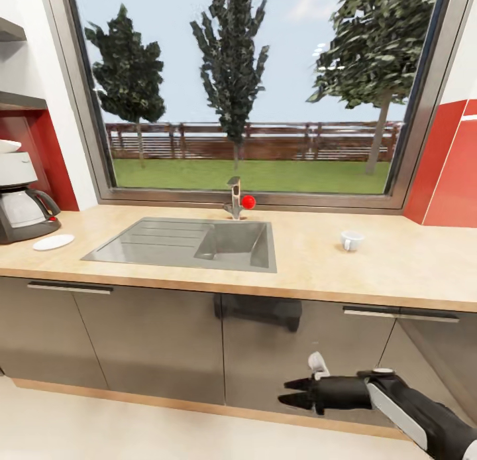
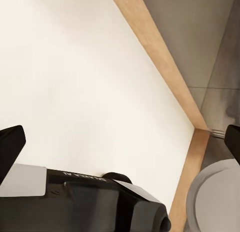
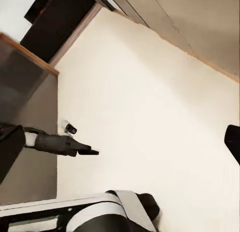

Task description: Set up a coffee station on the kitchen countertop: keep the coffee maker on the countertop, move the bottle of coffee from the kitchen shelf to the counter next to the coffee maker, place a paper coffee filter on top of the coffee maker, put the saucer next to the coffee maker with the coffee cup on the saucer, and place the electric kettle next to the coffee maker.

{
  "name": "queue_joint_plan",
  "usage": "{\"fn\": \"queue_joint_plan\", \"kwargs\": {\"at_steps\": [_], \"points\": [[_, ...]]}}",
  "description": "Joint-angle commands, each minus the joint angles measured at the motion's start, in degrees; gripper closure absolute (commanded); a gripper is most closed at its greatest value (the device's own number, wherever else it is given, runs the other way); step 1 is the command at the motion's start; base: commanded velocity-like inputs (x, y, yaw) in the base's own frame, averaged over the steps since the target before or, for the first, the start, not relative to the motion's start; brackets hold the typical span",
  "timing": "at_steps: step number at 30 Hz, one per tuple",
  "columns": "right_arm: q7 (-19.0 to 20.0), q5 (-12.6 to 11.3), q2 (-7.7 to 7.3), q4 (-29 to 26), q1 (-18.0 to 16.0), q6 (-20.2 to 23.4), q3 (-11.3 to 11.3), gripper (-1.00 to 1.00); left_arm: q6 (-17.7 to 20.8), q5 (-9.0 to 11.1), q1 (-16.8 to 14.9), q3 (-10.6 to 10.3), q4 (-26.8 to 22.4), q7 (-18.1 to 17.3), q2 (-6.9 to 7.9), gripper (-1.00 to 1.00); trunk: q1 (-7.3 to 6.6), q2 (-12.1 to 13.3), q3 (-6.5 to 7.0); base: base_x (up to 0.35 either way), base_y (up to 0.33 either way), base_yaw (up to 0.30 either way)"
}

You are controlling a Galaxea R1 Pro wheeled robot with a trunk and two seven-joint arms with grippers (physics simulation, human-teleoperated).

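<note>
At the far left, about 9 o'clock in the head view, the coffee maker (image 1: 20, 205) stands on the kitchen countertop (image 1: 397, 268), cut off by the frame edge. The saucer (image 1: 53, 242) lies just beside its base at roughly 5 o'clock: a flat white disc, empty. We think it slides easily, so a cup set down off-centre could push it into the machine.

The steel sink (image 1: 192, 244) sits between the saucer and the coffee cup (image 1: 352, 240), which rests at the sink's 3 o'clock, well apart from the saucer. The cup is small, white and upright, with a thin rim and its handle towards the counter's front edge. We expect a pinch on the rim to tip it or let it slip, and any carry to the saucer passes over the basin, where a dropped cup would fall.

The right gripper (image 1: 295, 392) hangs at the cup's 6 o'clock, below the counter edge in front of the cabinet fronts (image 1: 159, 341), with its fingers spread and nothing between them. Lifted straight up, it could strike the counter lip.

In the left wrist view the left gripper (image 2: 122, 142) is likewise spread wide and empty above the pale floor (image 2: 90, 81).
</note>
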Motion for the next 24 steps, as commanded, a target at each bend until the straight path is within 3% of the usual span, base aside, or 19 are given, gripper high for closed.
{"fn": "queue_joint_plan", "kwargs": {"at_steps": [1, 2, 3, 4, 8, 11, 12, 15, 16, 17, 18, 21, 23, 24], "points": [[-0.1, -0.6, -0.22, -2.8, -0.1, 2.5, -2.0, -1.0, 0.5, -0.1, 0.0, 0.3, 0.0, -0.2, 0.01, -1.0, 0.0, 0.0, -0.06, 0.0, 0.0, 0.0], [-0.1, -0.6, -0.27, -4.0, -0.1, 3.4, -3.2, -1.0, 0.5, -0.1, 0.0, 0.3, 0.0, -0.2, 0.01, -1.0, 0.0, 0.0, -0.06, 0.0, 0.0, 0.0], [-0.2, -0.5, -0.4, -7.3, -0.1, 6.3, -6.4, -1.0, 0.5, -0.1, 0.0, 0.3, 0.0, -0.2, 0.01, -1.0, 0.0, 0.0, -0.06, 0.0, 0.0, 0.0], [-0.2, -0.5, -0.46, -9.3, -0.1, 8.1, -8.1, -1.0, 0.5, -0.1, 0.0, 0.3, 0.0, -0.2, 0.01, -1.0, 0.0, 0.0, -0.06, 0.0, 0.0, 0.0], [-0.2, -0.5, -0.54, -13.6, -0.1, 12.7, -12.8, -1.0, 0.5, -0.1, 0.0, 0.3, 0.0, -0.2, 0.01, -1.0, 0.0, 0.0, -0.06, 0.0, 0.0, 0.0], [-0.2, -0.4, -0.59, -17.9, -0.3, 19.4, -20.5, -1.0, 0.5, -0.1, 0.0, 0.3, 0.0, -0.1, 0.01, -1.0, 0.0, 0.0, -0.06, 0.0, 0.0, 0.0], [-0.3, 0.3, -0.96, -19.7, -0.5, 23.4, -24.7, -1.0, 0.5, -0.1, 0.0, 0.3, 0.0, -0.1, 0.01, -1.0, 0.0, 0.0, -0.06, 0.0, 0.0, 0.0], [-0.3, 2.3, -2.19, -21.8, -3.1, 29.1, -30.8, -1.0, 0.5, -0.1, 0.0, 0.3, 0.0, -0.1, 0.01, -1.0, 0.0, 0.0, -0.06, 0.0, 0.0, 0.0], [-0.3, 3.1, -3.26, -22.5, -5.0, 30.6, -32.9, -1.0, 0.5, -0.1, 0.0, 0.3, 0.0, -0.1, 0.01, -1.0, 0.0, 0.0, -0.06, 0.0, 0.0, 0.0], [-0.3, 3.3, -4.02, -22.7, -6.0, 31.2, -33.7, -1.0, 0.5, -0.1, 0.0, 0.3, 0.0, -0.1, 0.01, -1.0, 0.0, 0.0, -0.06, 0.0, 0.0, 0.0], [-0.6, 3.9, -6.87, -23.1, -9.4, 32.2, -35.2, -1.0, 0.5, -0.1, 0.0, 0.3, 0.0, -0.1, 0.01, -1.0, 0.0, 0.0, -0.06, 0.0, 0.0, 0.0], [-1.5, 4.2, -10.42, -23.2, -13.1, 32.8, -36.0, -1.0, 0.5, -0.1, 0.0, 0.3, 0.0, -0.1, 0.01, -1.0, 0.0, 0.0, -0.06, 0.0, 0.0, 0.0], [-3.8, 4.4, -14.89, -23.1, -18.8, 33.2, -36.5, -1.0, 0.4, -0.1, 0.0, 0.3, 0.0, 0.2, 0.01, -1.0, 0.0, 0.0, -0.06, 0.0, 0.0, 0.0], [-6.8, 4.8, -17.32, -23.0, -22.8, 33.3, -36.7, -1.0, 0.4, -0.1, 0.0, 0.4, 0.0, 1.0, 0.01, -1.0, 0.0, 0.0, -0.06, 0.0, 0.0, 0.0]]}}
